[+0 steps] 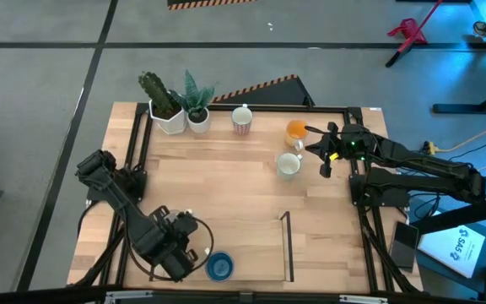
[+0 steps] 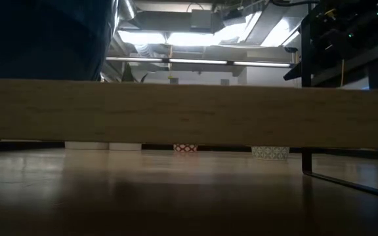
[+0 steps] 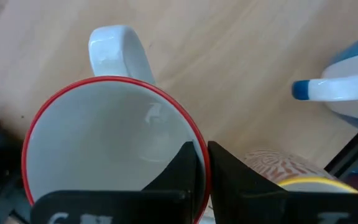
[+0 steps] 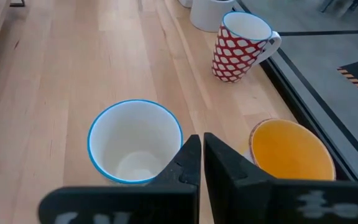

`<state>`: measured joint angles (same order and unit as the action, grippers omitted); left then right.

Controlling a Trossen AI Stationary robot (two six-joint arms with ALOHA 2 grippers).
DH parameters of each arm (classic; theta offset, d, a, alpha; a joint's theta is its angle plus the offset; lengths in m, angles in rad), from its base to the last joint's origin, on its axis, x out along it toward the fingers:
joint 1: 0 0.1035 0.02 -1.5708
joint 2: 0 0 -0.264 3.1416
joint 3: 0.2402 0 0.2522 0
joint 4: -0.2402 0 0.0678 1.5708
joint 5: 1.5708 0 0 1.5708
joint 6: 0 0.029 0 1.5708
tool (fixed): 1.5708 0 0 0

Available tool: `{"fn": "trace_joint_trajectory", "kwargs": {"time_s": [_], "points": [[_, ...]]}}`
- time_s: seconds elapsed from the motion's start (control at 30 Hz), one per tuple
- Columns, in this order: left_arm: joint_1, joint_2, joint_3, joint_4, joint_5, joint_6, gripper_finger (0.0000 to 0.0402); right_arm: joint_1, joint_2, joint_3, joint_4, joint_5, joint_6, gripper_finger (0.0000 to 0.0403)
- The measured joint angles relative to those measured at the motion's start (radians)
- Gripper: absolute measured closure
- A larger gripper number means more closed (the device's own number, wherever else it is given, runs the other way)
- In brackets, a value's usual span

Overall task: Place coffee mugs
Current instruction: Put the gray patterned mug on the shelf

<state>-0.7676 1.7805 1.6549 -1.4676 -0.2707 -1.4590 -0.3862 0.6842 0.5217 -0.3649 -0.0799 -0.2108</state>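
Note:
My left gripper [image 1: 184, 243] hangs near the table's front edge, shut on a white mug with a red rim [image 3: 110, 168], which the hand hides in the high view. A blue mug [image 1: 219, 267] stands just to its right. A patterned mug with a yellow rim [image 3: 291, 177] shows below the fingers. My right gripper [image 1: 326, 162] is shut and touches nothing. In the right wrist view it [image 4: 201, 142] hovers between a blue-rimmed white mug [image 4: 135, 140] and an orange mug [image 4: 291, 149]. A red-patterned mug [image 1: 241, 120] stands at the far edge. My left gripper pinches the red-rimmed mug's wall at the rim [image 3: 191, 127], about a quarter turn from the handle [image 3: 120, 53]. One finger [image 3: 179, 171] is inside the mug and the other [image 3: 235, 174] outside. The fingers come from above, pointing down. The mug's mouth faces up; its bottom is hidden.
Two white pots with green plants [image 1: 175, 105] stand at the far left of the table. A thin black metal bracket [image 1: 287, 245] lies on the wood right of the blue mug. In the low view a wooden board [image 2: 189, 111] blocks most of the table.

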Motion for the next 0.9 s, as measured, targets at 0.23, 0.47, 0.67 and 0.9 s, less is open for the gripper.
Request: {"fn": "trace_joint_trajectory", "kwargs": {"time_s": [0.23,0.47,0.67,0.9], "points": [[0.001,0.0,-0.074,0.118,0.0,0.025,0.0385,0.0,0.0,0.0,0.0,0.0,0.004,0.0398],[0.002,0.0,-0.128,0.149,0.003,0.028,0.0385,0.0,0.0,0.0,0.0,0.0,0.004,0.0398],[0.004,-0.003,-0.143,0.18,0.001,0.046,0.0384,0.0,0.0,0.0,0.0,0.001,0.004,0.0398],[0.012,-0.003,-0.144,0.188,-0.015,0.056,0.0366,0.0,0.0,0.0,0.0,0.001,0.004,0.0398]]}}
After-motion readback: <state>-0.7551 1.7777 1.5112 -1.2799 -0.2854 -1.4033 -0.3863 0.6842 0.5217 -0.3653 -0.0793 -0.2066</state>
